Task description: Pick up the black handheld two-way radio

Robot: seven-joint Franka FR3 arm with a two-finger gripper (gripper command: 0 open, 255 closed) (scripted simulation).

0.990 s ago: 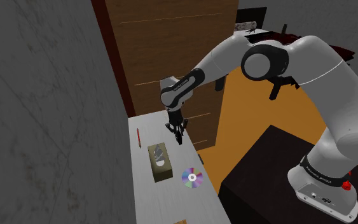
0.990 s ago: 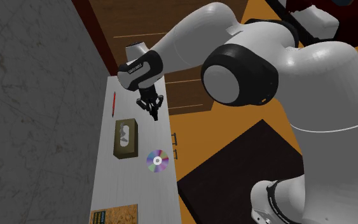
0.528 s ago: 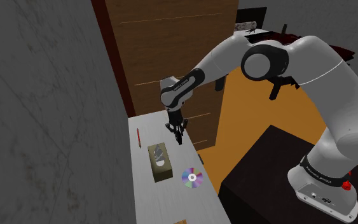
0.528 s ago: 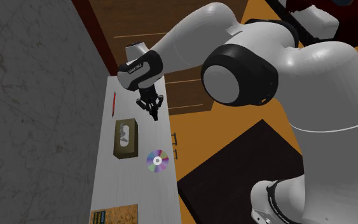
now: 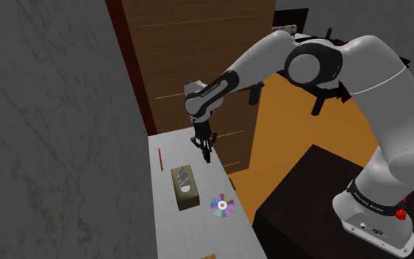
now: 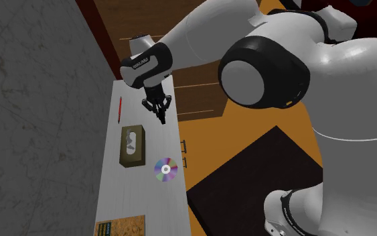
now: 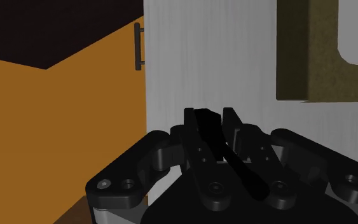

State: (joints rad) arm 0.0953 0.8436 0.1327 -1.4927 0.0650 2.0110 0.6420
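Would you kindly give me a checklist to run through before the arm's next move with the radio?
1. Fingers shut on the radio: ok, the wrist view shows it clasped between them.
2. Radio clear of the table: cannot tell.
3. Radio straight in the grip: cannot tell.
4. Tissue box apart from the gripper: ok.
5. Pen and disc out of the way: ok, both lie apart from the gripper.
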